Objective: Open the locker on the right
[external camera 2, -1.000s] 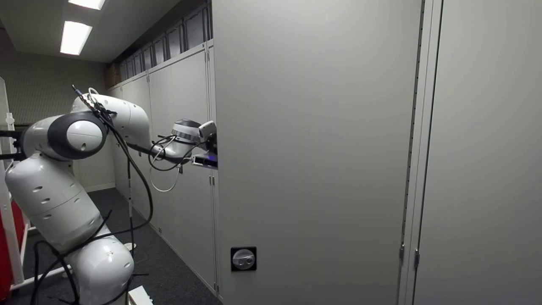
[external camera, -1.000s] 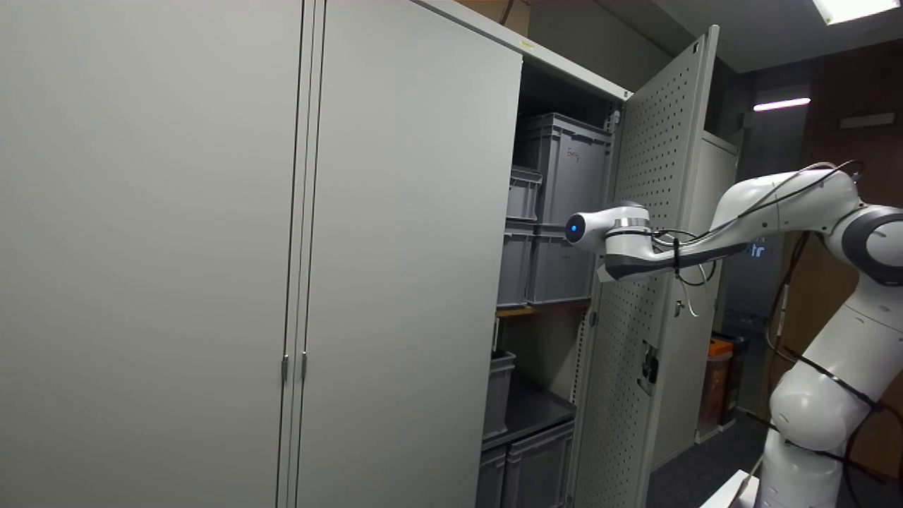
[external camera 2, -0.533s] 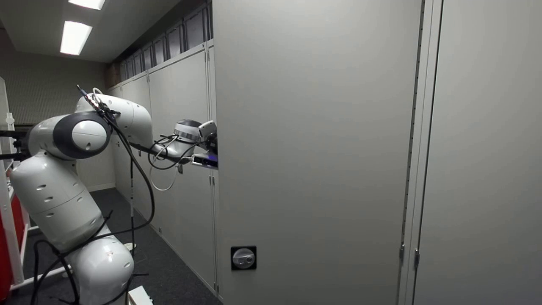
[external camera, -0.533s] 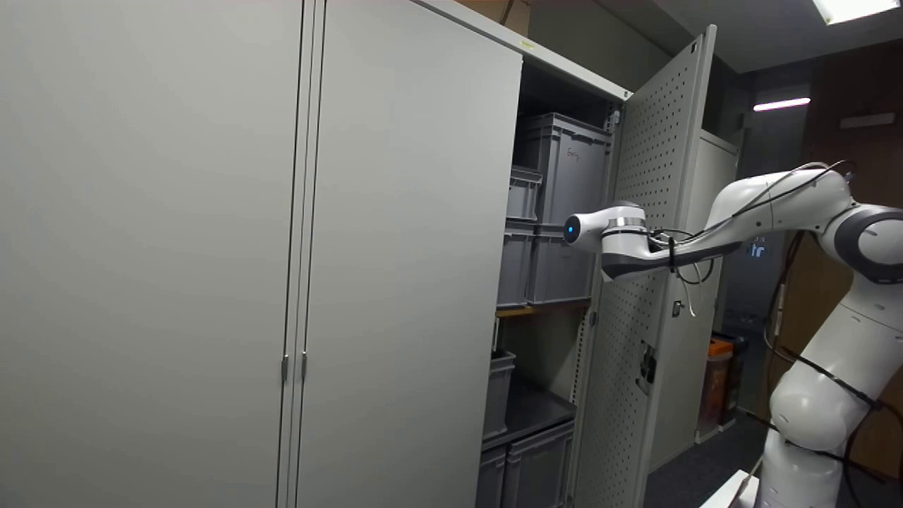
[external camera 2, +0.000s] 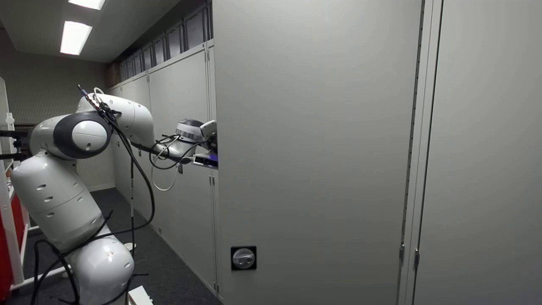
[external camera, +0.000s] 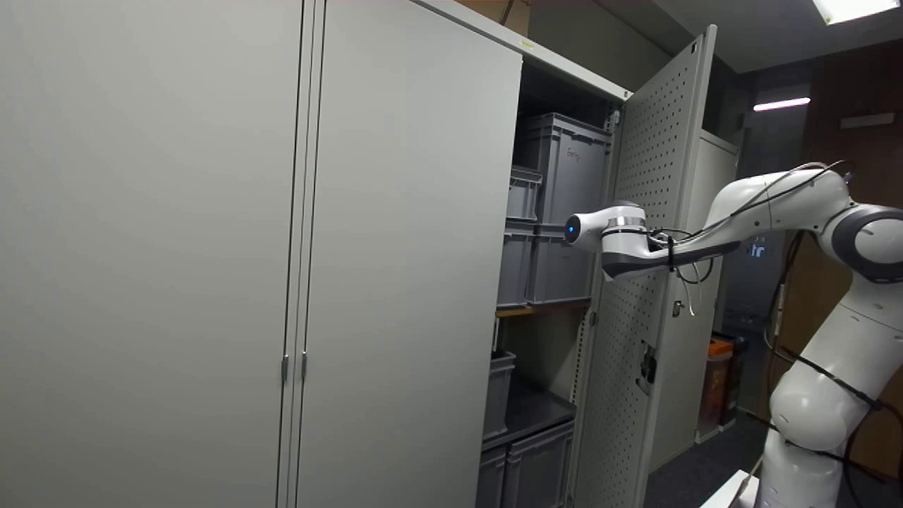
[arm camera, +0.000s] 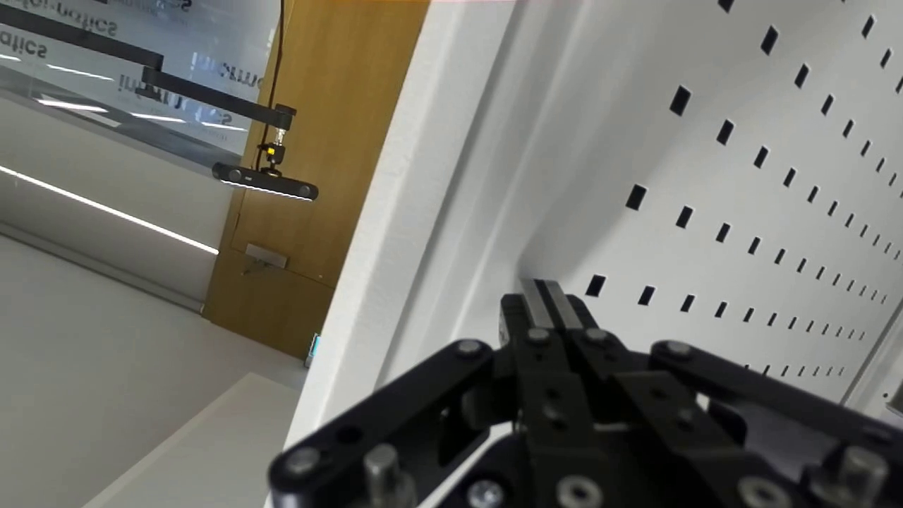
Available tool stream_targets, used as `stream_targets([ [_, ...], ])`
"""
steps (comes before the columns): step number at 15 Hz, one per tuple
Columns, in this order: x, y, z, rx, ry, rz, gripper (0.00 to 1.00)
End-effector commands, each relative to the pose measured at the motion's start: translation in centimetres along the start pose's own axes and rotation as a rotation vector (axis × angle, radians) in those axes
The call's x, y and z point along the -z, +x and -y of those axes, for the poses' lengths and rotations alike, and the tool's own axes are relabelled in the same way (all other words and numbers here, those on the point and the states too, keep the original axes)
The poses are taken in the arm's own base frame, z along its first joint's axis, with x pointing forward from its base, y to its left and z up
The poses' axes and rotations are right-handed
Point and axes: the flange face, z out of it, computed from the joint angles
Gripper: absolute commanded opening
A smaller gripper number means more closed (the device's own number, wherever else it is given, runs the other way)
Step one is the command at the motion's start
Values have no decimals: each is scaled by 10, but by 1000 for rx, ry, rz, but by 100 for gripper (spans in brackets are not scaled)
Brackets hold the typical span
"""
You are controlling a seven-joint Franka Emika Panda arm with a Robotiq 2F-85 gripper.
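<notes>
Inside the tall grey locker (external camera: 575, 68): grey bins (external camera: 578, 183) and a dark shelf (external camera: 532, 401), in plain sight in an exterior view, with a closed flat door (external camera: 409, 247) just beside the bay.
Perforated door (external camera: 652, 155): hinged along the bay's far edge and swung well out; I judge the opening nearly finished, though how much further it can swing I cannot tell.
Panda arm (external camera 2: 133, 116): reaches round the free edge (external camera: 695, 141) to the inner face, higher than the turn-knob latch (external camera 2: 243, 258).
Bench: none I can be sure of, only a white corner (external camera 2: 139, 296) by the arm's foot, so the door's edges are my landmarks.
Robotiq gripper (arm camera: 549, 300): fingers (arm camera: 538, 310) pressed together with nothing between them, tips at the perforated face just beside the folded lip (arm camera: 409, 176) of the free edge; touching or barely apart, I can't say.
Push: best made slow and square, I think, fingers together and near the free edge, where leverage is greatest, with the wrist following the door's arc.
Slots (arm camera: 636, 197): a sideways skid could snag a tip there or send it over the lip.
Cable loop (external camera 2: 162, 190): hangs from the arm near the free edge; I would clear it of the metal before backing away.
</notes>
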Motion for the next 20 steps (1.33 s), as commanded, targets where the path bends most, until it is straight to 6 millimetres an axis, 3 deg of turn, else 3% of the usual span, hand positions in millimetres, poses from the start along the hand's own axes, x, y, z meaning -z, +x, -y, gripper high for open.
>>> stream_targets([
  [1,-4,7,-2,-18,-25,13,0],
  [20,-45,14,-15,-50,-35,96,0],
])
